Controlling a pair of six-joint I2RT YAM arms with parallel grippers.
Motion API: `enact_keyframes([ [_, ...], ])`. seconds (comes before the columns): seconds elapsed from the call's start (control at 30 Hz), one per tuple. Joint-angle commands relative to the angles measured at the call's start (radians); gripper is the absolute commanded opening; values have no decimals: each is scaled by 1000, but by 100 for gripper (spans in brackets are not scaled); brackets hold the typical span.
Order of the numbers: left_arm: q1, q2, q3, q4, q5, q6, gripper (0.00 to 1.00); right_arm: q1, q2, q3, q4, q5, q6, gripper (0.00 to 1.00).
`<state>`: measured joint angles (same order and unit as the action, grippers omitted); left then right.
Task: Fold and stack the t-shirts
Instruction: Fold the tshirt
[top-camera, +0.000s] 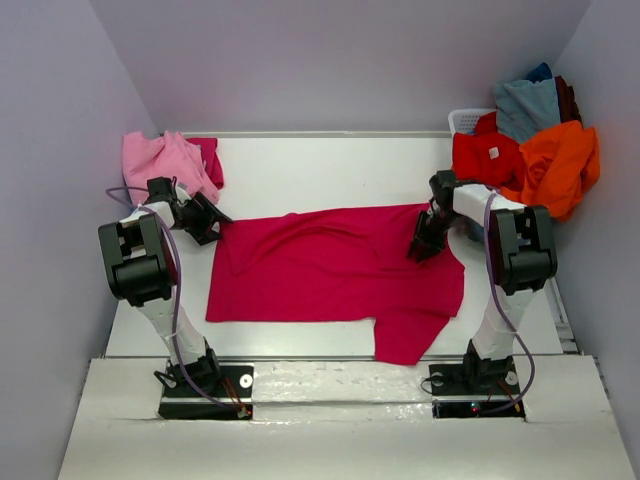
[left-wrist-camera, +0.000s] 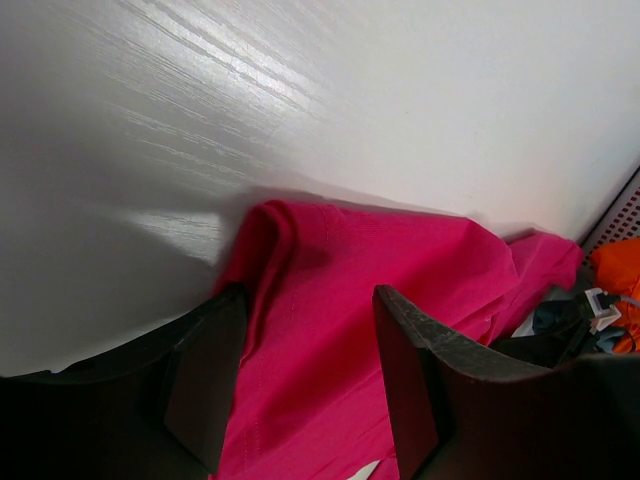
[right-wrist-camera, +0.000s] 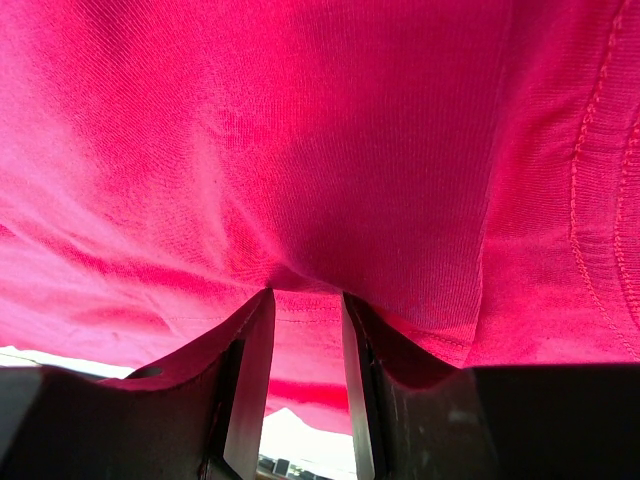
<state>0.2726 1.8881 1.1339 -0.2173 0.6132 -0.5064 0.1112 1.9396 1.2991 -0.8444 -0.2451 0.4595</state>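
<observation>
A crimson-magenta t-shirt (top-camera: 330, 270) lies spread across the middle of the white table, one sleeve hanging toward the near edge. My left gripper (top-camera: 208, 222) sits at its far left corner. In the left wrist view that gripper (left-wrist-camera: 310, 300) is open, its dark fingers straddling the raised folded edge of the shirt (left-wrist-camera: 400, 260). My right gripper (top-camera: 428, 243) rests on the shirt's right side. In the right wrist view it (right-wrist-camera: 305, 295) has its jaws close together, with puckered crimson cloth (right-wrist-camera: 320, 130) drawn in at the tips.
A light pink t-shirt (top-camera: 165, 160) and a darker magenta one (top-camera: 208, 158) lie bunched at the far left. At the far right a white basket (top-camera: 465, 120) holds red (top-camera: 485, 155), orange (top-camera: 560, 165) and grey-blue (top-camera: 525, 105) t-shirts. Walls close in on three sides.
</observation>
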Motion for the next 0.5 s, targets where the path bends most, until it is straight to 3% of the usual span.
enact_keyframes([
  [0.0,5,-3,30,13,23,9,65,-4,59,-20,4,49,-27,39],
  [0.47,5,-23,33,29,59,6,65,-4,65,-24,5,44,-28,39],
])
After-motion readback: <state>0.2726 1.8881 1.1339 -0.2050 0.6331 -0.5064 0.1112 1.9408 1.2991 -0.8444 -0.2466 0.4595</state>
